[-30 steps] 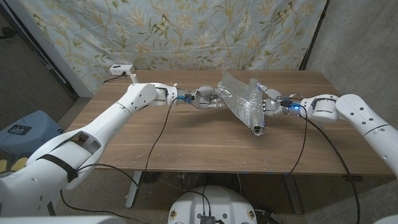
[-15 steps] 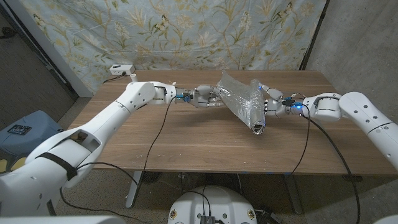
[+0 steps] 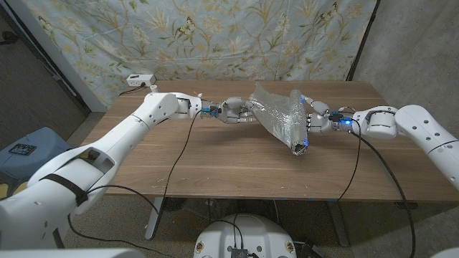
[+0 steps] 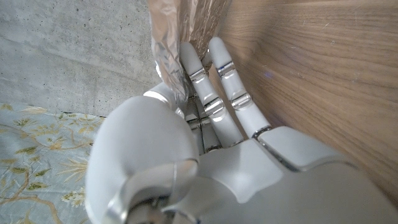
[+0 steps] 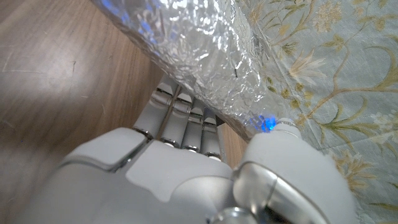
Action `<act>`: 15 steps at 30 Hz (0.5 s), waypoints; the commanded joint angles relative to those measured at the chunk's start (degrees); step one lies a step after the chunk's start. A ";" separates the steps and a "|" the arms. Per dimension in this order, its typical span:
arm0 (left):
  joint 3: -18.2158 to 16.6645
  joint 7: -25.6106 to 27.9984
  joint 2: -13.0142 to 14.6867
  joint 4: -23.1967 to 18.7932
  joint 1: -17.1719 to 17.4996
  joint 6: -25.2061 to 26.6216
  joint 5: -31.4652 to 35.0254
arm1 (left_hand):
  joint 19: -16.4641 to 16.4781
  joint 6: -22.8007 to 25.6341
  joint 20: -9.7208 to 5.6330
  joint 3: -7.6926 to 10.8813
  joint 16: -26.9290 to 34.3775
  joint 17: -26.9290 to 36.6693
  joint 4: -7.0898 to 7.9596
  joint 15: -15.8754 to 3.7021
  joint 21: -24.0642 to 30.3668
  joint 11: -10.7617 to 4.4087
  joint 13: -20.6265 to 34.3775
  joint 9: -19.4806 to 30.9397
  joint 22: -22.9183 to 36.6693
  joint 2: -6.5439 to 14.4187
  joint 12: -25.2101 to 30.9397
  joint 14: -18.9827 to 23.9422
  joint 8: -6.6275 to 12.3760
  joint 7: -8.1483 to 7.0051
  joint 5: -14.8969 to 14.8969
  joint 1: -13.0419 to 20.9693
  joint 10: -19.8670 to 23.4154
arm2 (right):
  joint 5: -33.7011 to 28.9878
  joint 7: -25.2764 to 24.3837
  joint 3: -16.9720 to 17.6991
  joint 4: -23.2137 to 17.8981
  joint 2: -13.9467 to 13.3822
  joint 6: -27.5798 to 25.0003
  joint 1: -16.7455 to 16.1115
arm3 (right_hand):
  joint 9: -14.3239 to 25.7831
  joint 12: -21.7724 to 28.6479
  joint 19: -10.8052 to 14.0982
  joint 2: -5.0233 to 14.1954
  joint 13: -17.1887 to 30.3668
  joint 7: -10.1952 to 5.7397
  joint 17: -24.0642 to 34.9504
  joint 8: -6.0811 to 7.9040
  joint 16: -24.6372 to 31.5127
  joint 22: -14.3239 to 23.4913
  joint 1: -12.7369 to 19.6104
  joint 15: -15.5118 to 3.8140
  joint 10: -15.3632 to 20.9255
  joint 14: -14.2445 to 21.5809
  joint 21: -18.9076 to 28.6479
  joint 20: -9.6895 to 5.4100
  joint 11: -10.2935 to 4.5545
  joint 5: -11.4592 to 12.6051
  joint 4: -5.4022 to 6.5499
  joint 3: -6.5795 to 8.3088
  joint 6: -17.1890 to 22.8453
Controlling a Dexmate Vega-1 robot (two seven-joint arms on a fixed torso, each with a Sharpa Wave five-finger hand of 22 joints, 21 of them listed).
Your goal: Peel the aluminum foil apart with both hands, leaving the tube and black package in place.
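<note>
On the brown wooden table [image 3: 215,161], the crumpled silver aluminium foil bundle [image 3: 281,116] sits near the middle. My left hand [image 3: 235,112] pinches its left edge, my right hand [image 3: 314,117] grips the right. I'd pull outward evenly and low, so the contents don't shift.

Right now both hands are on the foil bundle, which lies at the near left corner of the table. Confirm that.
Not quite. Both the left hand and the right hand do hold the foil bundle, but the head view shows it near the middle of the table, not the near left corner.
</note>
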 commanded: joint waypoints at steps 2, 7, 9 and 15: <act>-0.23 -0.20 0.67 -0.31 0.02 0.22 0.10 | -0.07 0.94 -0.29 0.02 -0.29 0.35 0.17 -0.11 0.56 -1.41 0.15 0.38 0.02 0.02 0.50 0.69 -0.21 0.54 -0.24 0.57 1.19 | 0.40 0.67 0.00 0.44 -0.67 -0.82 0.11 | -0.06 0.25 0.80 -0.09 0.28 2.13 0.19 0.03 0.20 0.21 -0.54 0.64 0.04 0.27 -0.40 0.21 0.57 0.52 0.19 -0.62 -0.31; -0.72 0.40 1.02 -0.85 0.39 0.47 -0.29 | -0.13 0.87 -0.34 0.02 -0.48 0.33 0.20 -0.20 0.83 -1.40 0.22 0.64 0.00 0.01 0.50 0.71 -0.34 0.42 -0.30 0.55 1.12 | 0.68 0.40 -0.06 0.66 -0.91 -1.41 0.30 | -0.07 0.19 0.92 -0.15 0.35 2.18 0.14 0.07 0.19 0.20 -0.84 0.85 -0.08 0.25 -0.52 0.36 0.66 0.72 0.37 -0.89 -0.43; -0.86 0.55 1.08 -0.92 0.48 0.55 -0.44 | -0.16 0.96 -0.39 0.03 -0.48 0.39 0.17 -0.26 0.90 -1.42 0.11 0.71 -0.01 0.01 0.47 0.74 -0.34 0.45 -0.31 0.59 1.23 | 0.85 0.22 -0.11 0.72 -1.04 -1.76 0.40 | -0.08 0.17 0.98 -0.16 0.37 2.19 0.13 0.10 0.21 0.20 -0.94 0.89 -0.08 0.25 -0.57 0.36 0.82 0.82 0.45 -1.00 -0.46; -1.34 0.79 0.97 -0.75 0.76 0.82 -1.25 | -0.30 0.97 -0.44 0.00 -0.57 0.49 0.16 -0.21 1.12 -1.45 0.18 0.95 -0.03 0.01 0.43 0.77 -0.44 0.54 -0.38 0.65 1.05 | 1.42 -0.55 -0.44 0.96 -1.51 -3.09 0.97 | -0.10 0.18 1.20 -0.10 0.45 2.19 0.11 0.14 0.27 0.20 -1.15 1.07 -0.04 0.38 -0.66 0.39 0.85 1.06 0.60 -1.21 -0.59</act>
